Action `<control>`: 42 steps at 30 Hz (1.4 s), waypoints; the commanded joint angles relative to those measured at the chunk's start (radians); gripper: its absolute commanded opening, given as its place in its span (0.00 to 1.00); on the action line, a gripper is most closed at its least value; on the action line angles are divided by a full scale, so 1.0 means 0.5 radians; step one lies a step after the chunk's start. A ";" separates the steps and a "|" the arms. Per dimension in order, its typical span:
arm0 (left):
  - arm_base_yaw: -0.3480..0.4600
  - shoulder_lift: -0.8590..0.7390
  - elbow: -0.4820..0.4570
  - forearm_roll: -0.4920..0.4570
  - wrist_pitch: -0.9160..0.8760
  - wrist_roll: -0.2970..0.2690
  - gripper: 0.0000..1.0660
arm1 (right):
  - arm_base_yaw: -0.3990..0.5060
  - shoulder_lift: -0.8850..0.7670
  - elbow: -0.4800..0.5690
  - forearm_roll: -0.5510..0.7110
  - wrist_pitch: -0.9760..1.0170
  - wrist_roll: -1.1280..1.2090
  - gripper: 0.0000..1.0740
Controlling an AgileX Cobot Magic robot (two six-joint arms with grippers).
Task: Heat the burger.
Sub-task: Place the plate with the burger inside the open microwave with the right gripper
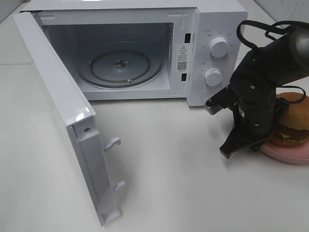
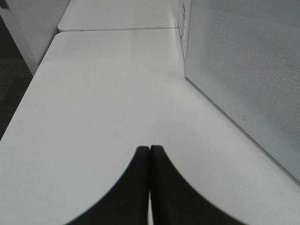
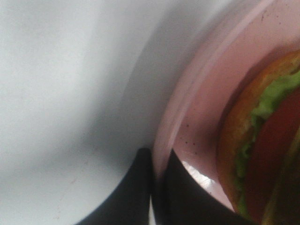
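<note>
1. R gripper: the right gripper (image 3: pixel 158 161) is pinched on the rim of the plate (image 3: pixel 206 108). One finger (image 3: pixel 131 187) is outside the rim on the table side, the other is inside over the plate floor, and the rim is squeezed between them.
2. In the high view the right gripper (image 1: pixel 240 143) is angled down at the plate's near-left edge. The arm body above it hides part of the plate.
3. Plate (image 1: pixel 286 153): pink w/ dark specks, flat on the table (image 1: pixel 183 183), at the far right of the high view and cut by the frame edge.
4. Burger (image 1: pixel 293 123): sits on the plate, upright. Brown bun on top; lettuce, cheese and red layer show at the side. Wrist view gives the burger (image 3: pixel 262 154) close up and blurred, just beside the inner finger; can't tell if they touch.
5. L gripper: the left gripper (image 2: pixel 150 157) has its fingers pressed together w/ nothing between, over bare table (image 2: pixel 117 93). A white panel (image 2: pixel 243 70) w/ a fine dot pattern stands beside it. This arm isn't seen in the high view.
6. Microwave (image 1: pixel 217 19): white, at the back of the table, left of the plate and apart from it. Door (image 1: pixel 58 106) is swung wide open toward the front-left.
7. Inside: glass turntable (image 1: pixel 120 67), bare.
8. Two round knobs (image 1: pixel 218 47) on the microwave's right panel, one above the other.
</note>
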 commanded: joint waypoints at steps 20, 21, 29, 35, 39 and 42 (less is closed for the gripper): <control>0.008 -0.040 0.008 -0.006 -0.018 -0.010 0.00 | 0.010 -0.460 0.400 0.014 -0.196 -0.188 0.00; 0.008 -0.040 0.008 -0.006 -0.018 -0.010 0.00 | 0.010 -0.508 0.424 0.004 -0.206 -0.188 0.00; 0.008 -0.040 0.008 -0.006 -0.018 -0.010 0.00 | 0.014 -0.660 0.490 0.014 -0.232 -0.240 0.00; 0.008 -0.040 0.008 -0.006 -0.018 -0.010 0.00 | 0.274 -0.742 0.540 -0.046 -0.200 -0.306 0.00; 0.008 -0.040 0.008 -0.006 -0.018 -0.010 0.00 | 0.400 -0.770 0.540 -0.046 -0.148 -0.310 0.00; 0.008 -0.040 0.008 -0.006 -0.018 -0.008 0.00 | 0.510 -0.810 0.540 -0.038 -0.140 -0.386 0.00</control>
